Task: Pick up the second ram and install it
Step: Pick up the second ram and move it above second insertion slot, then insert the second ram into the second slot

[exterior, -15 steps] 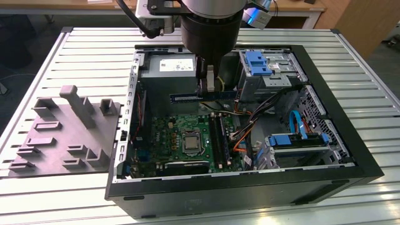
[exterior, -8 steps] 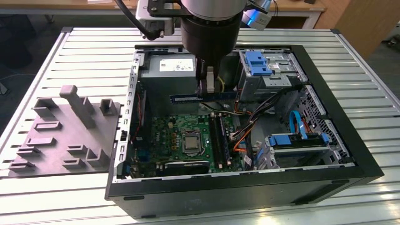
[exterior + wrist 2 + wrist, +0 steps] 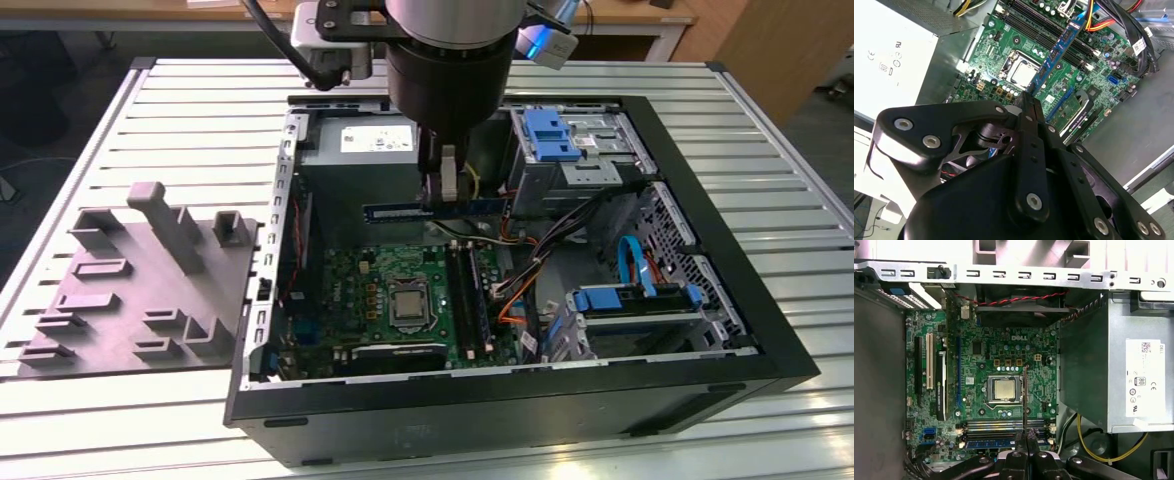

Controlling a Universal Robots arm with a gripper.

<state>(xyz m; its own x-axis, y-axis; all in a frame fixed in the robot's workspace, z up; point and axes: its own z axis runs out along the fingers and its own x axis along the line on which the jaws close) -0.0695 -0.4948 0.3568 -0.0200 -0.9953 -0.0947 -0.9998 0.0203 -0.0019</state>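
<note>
The second ram (image 3: 400, 210) is a thin dark-blue stick hanging level above the open computer case, over the motherboard (image 3: 387, 300). My gripper (image 3: 438, 190) is shut on its middle from above. In the first wrist view the stick (image 3: 1025, 395) shows edge-on as a thin line running out from the fingertips (image 3: 1030, 442) over the processor socket (image 3: 1000, 389). In the second wrist view it (image 3: 1056, 55) reaches away from the gripper (image 3: 1026, 100) over the board. Another blue stick (image 3: 989, 444) sits in a slot beside the black memory slots (image 3: 1004, 425).
The grey power supply (image 3: 367, 145) fills the case's far corner. Blue drive brackets (image 3: 550, 135) and bundled cables (image 3: 534, 260) lie on the exterior view's right. A grey moulded fixture (image 3: 134, 280) rests on the slatted table on the exterior view's left.
</note>
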